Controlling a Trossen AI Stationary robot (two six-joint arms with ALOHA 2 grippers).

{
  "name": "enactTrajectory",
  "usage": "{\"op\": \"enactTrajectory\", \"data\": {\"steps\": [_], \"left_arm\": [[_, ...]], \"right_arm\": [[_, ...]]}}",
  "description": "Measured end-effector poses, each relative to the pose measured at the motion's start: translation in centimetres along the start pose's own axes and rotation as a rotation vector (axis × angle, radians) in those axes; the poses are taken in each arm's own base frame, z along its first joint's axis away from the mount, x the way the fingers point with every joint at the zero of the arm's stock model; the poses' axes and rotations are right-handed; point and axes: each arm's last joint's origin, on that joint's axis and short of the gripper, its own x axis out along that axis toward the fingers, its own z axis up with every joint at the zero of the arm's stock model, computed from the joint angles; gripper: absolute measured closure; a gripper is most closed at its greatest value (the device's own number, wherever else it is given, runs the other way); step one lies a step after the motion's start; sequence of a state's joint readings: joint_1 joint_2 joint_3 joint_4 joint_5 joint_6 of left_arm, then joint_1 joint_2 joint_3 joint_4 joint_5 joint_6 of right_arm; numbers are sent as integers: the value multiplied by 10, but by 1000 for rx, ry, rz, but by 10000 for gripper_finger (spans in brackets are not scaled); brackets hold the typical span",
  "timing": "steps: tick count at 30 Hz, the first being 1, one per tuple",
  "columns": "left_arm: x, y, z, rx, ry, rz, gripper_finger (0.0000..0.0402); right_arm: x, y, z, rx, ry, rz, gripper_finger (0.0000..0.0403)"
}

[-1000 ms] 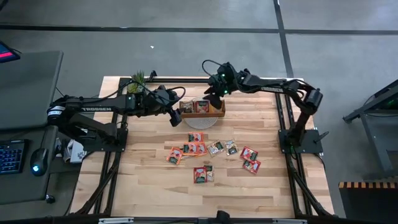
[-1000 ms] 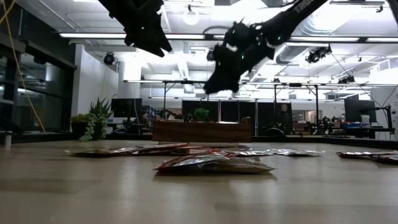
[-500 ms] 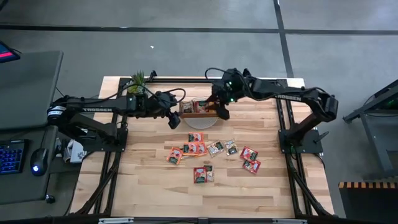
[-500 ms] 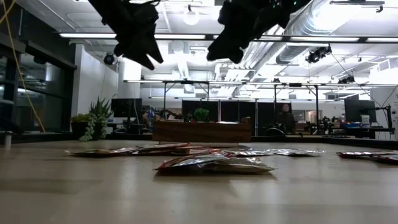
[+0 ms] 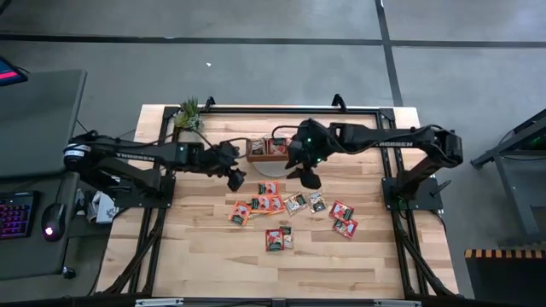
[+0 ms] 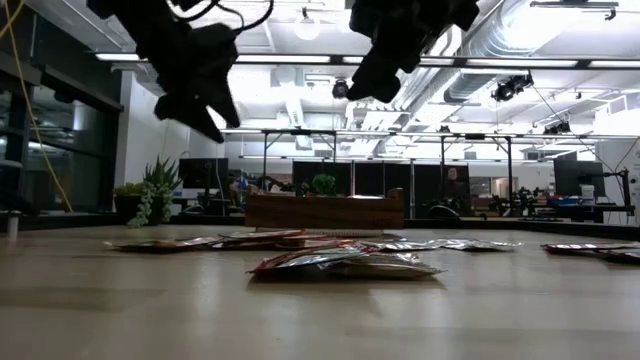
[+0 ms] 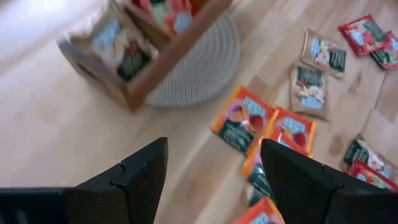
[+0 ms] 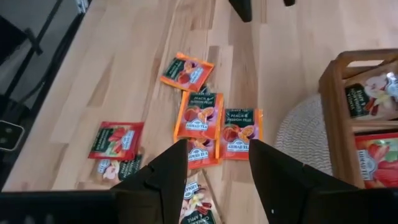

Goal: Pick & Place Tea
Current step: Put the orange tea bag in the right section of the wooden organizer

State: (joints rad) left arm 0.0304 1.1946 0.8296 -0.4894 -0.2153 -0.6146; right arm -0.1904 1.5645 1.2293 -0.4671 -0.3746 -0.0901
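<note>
While both the left gripper (image 7: 211,168) and right gripper (image 8: 217,163) hang empty with jaws apart above the scattered tea sachets (image 5: 271,203), each has moved from the wooden tray (image 5: 275,153) toward them.

Wooden tray (image 5: 260,157) on a round woven mat (image 7: 205,68), small potted plant (image 5: 188,112) at the table's (image 5: 205,256) far corner.

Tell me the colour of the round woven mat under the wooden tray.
Pale grey round woven mat, clearest in left wrist view.

light: bright, ceiling strips | low view: arms silhouetted | left wrist view: motion-blurred
</note>
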Motion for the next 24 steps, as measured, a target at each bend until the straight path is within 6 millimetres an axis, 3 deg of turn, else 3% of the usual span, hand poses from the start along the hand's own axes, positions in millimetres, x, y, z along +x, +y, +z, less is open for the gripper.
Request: {"op": "enactTrajectory", "data": {"steps": [8, 13, 20, 24], "left_arm": [[6, -23, -30, 60, 33, -105, 174], [18, -35, -41, 122, 52, -111, 242], [41, -48, -44, 83, 58, -172, 379], [45, -52, -43, 54, 65, -220, 390]], "right_arm": [[21, 7, -5, -10, 50, 6, 248], [31, 11, -4, -28, 41, 18, 253], [37, 14, -1, 23, 20, -59, 253], [37, 14, -2, 94, 21, -104, 254]]}}
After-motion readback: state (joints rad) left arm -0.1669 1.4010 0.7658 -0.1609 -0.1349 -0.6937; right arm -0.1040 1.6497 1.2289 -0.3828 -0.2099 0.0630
